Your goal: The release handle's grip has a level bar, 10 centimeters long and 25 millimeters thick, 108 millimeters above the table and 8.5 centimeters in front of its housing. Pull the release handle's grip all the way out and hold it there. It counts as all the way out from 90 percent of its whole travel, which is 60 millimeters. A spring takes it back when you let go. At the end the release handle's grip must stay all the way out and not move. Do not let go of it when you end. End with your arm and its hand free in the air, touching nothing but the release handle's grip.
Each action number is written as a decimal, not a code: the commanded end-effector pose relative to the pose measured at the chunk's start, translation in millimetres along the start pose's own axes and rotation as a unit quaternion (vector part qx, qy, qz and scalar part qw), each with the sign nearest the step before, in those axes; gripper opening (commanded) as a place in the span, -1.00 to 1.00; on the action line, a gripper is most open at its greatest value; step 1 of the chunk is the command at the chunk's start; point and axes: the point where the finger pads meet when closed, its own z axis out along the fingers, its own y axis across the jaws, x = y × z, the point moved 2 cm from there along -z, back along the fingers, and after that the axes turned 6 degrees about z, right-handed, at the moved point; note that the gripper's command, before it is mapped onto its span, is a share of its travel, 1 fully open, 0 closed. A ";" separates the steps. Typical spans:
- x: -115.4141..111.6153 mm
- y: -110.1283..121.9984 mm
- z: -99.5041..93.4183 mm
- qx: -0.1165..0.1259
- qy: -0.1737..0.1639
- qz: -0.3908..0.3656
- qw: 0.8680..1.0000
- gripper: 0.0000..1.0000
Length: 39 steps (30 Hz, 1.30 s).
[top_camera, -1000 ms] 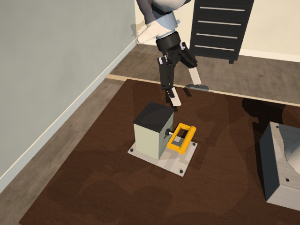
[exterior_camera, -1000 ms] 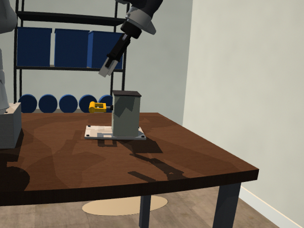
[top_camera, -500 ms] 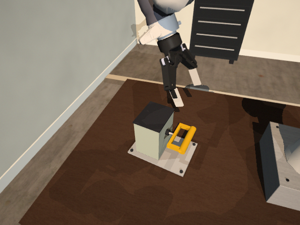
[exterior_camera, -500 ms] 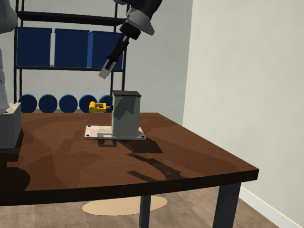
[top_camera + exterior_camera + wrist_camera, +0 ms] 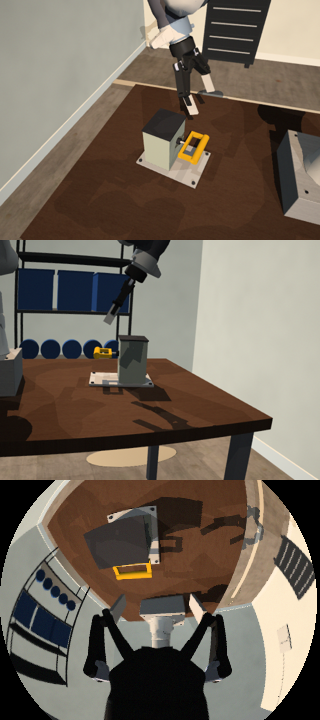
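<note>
Grip [image 5: 194, 148] of the yellow release handle, retracted close to its housing [image 5: 163, 139] above the base plate [image 5: 178, 173]. The gripper [image 5: 202, 99], fingers spread wide and empty, hangs above and behind the housing. A sound approach descends with fingers straddling the level bar squarely before closing.

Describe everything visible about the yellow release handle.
The yellow release handle is a rectangular loop with a thick round bar at its outer end. It looks like smooth plastic. It lies level above the bolted base plate, joined by a thin rod to the housing. Nothing grips it; the open hand hangs apart above.
</note>
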 end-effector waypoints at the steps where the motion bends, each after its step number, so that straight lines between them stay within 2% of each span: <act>1: 1.2 0.2 -0.1 0.000 0.003 -0.019 1.000 1.00; 12: 1.2 0.2 -0.1 0.000 0.003 -0.019 1.000 1.00; 13: 0.2 2.8 4.0 -0.001 0.005 -0.053 0.999 1.00; 32: 0.2 2.8 4.0 -0.001 0.005 -0.053 0.999 1.00; 33: -0.9 5.3 7.6 -0.002 0.007 -0.087 0.996 1.00; 39: -0.9 5.3 7.6 -0.002 0.007 -0.087 0.996 1.00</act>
